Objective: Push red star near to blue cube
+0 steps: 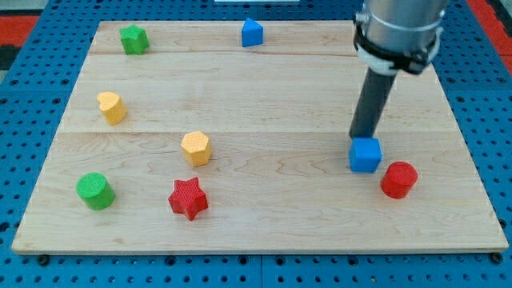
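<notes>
Showing a pale wooden board (264, 96) on a blue pegboard surround, seen from above and in front; scattered with small coloured blocks. Sitting near the view's bottom, left of centre: the red star (188, 198), flat on the wood, touching nothing. Resting well apart from it, toward the view's right: the blue cube (365, 154), with a red cylinder (398, 179) just beside it on the lower right. Standing directly behind the blue cube, at its top edge: my tip (366, 137), the end of a dark rod hanging from a grey arm; touching the cube or only just clear of it, impossible to tell. No pincer here, only the bare rod, so nothing to open, close or hold. Lying nearest the star: a yellow hexagonal block (196, 148) just above it and a green cylinder (95, 190) to its left; farther up, a second yellow block (112, 107), a green star (134, 38) and a blue house-shaped block (252, 33). Judging by looks: small, rigid, light, probably plastic; likely to slide easily on smooth wood and to spin if struck on one point. Best pushed from its left side, centred in the notch between two arms or squarely on its middle, driving rightward; no lifting possible, only contact from the side.
</notes>
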Tool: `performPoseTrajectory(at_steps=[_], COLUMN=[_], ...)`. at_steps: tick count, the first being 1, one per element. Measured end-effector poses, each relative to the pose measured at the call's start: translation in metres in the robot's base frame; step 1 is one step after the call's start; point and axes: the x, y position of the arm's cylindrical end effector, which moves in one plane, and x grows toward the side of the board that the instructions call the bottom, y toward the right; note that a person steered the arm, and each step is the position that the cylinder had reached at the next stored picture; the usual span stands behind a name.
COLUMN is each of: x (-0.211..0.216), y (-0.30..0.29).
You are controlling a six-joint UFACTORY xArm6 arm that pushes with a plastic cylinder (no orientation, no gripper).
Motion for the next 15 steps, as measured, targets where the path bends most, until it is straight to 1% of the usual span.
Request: performPoseTrajectory(at_steps=[1, 2, 3, 4, 5, 6, 7, 8, 9, 10, 11, 12, 14, 15], x=[0.008, 0.008, 0.075, 0.128, 0.131, 0.105, 0.078, 0.085, 0.11, 0.084, 0.061, 0.07, 0.077, 0.078], y=[-0.014, -0.092, -0.099, -0.124, -0.225, -0.304, -0.244, -0.197, -0.195, -0.172, -0.179, -0.16, -0.082, -0.071])
